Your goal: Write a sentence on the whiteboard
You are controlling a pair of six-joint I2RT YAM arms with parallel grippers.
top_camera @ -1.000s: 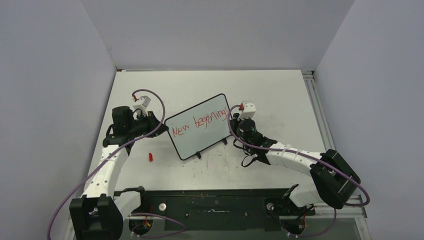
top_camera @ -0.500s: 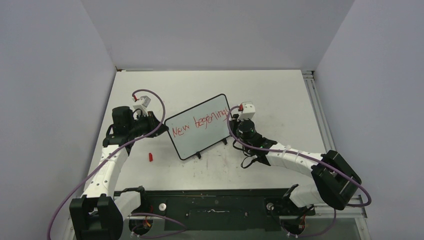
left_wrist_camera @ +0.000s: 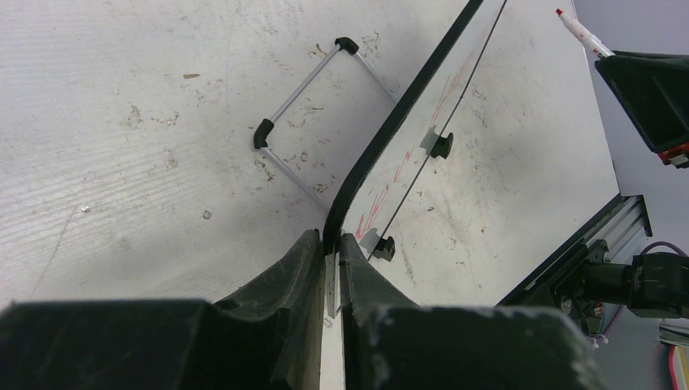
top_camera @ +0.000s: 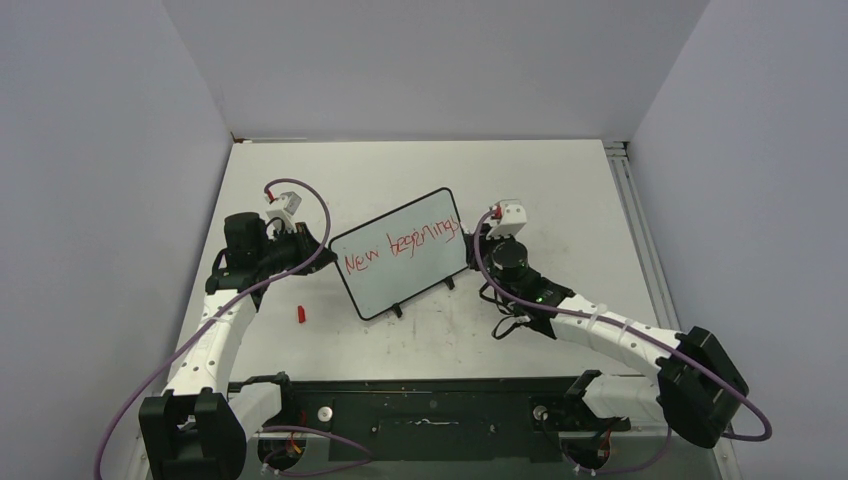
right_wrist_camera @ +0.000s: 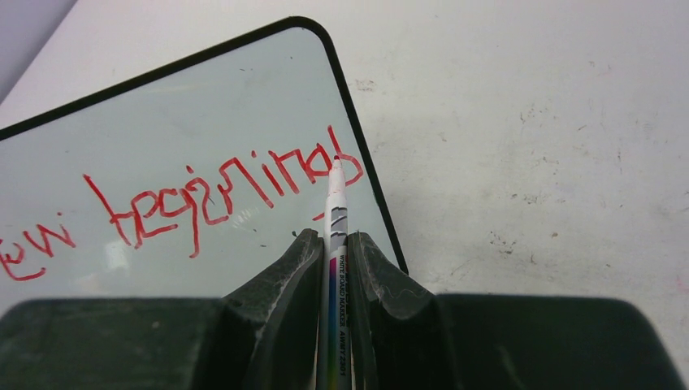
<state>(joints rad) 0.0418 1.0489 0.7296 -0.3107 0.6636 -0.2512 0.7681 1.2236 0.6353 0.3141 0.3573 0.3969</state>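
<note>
While right arm [top_camera: 590,318] reaches, marker [right_wrist_camera: 335,213] at sentence [right_wrist_camera: 192,213]

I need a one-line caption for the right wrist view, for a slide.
Right gripper holds a marker, its tip at the end of the red sentence on the whiteboard.

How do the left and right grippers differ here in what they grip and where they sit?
The left gripper clamps the whiteboard by its black frame at a corner; the right gripper clamps a marker. The left gripper sits at the board's left edge; the right gripper sits at its right edge, marker tip by the last letter of the sentence. Both are shut.
</note>
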